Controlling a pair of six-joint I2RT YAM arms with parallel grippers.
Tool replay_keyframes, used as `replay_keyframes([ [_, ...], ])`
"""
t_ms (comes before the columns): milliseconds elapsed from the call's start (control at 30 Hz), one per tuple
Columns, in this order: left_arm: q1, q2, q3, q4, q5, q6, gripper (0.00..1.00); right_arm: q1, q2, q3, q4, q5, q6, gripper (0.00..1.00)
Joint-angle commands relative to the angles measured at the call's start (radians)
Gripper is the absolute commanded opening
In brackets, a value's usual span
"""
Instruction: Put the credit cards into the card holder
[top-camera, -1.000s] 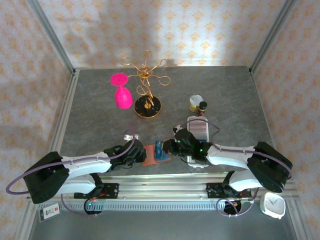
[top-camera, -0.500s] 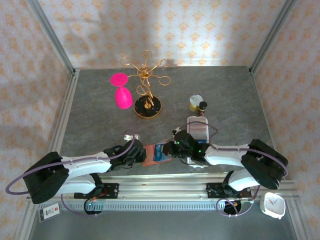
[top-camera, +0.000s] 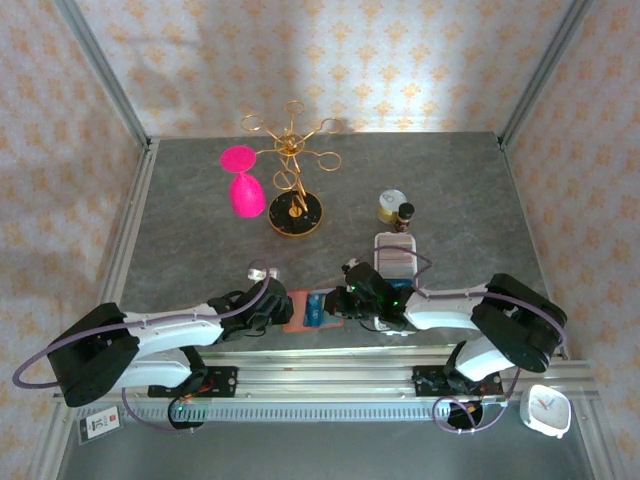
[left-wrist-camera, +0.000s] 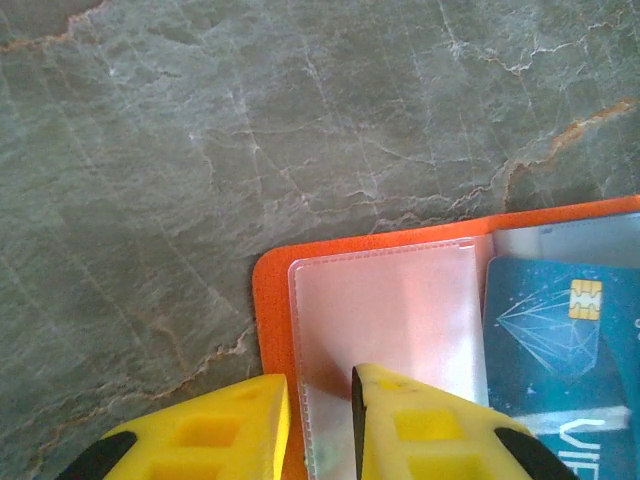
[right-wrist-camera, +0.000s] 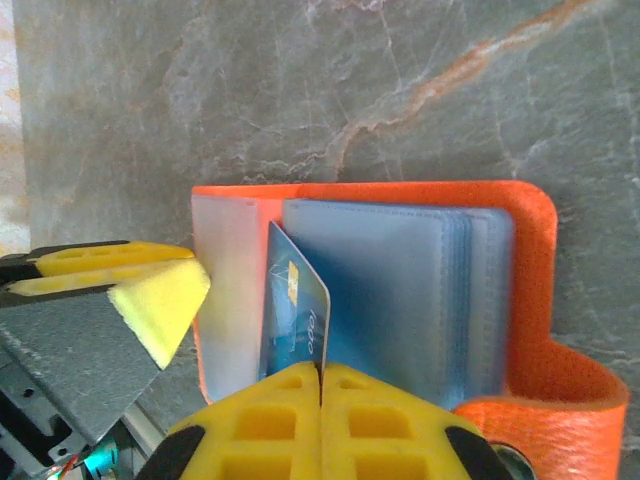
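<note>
Left gripper (left-wrist-camera: 320, 390), yellow-fingered, has its jaws narrowed onto the left edge of a small orange-red folding card holder (left-wrist-camera: 270, 310). The holder lies open on a grey stone-patterned table (left-wrist-camera: 200, 150) between the two arms, with its grey-blue clear pockets facing up. To the right, a teal-blue plastic credit card (right-wrist-camera: 295, 310) stands tilted on edge among the pockets, pinched in the closed right gripper (right-wrist-camera: 320, 378).

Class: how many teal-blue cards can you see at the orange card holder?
1: a teal-blue card, pinched by the right gripper, tilted over the open card holder. More may hide in its pockets.
</note>
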Motion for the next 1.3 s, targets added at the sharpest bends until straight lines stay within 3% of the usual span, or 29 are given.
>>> replay_keyframes([
  [0,0.005,0.021,-0.025,-0.005,0.001,-0.002,0.25,0.011,0.02,0.033,-0.014,-0.018,-0.017,0.0],
  [1267,0.006,-0.029,-0.078,0.027,0.017,-0.024,0.26,0.071,0.183,0.198,-0.057,0.013,0.009,0.0],
])
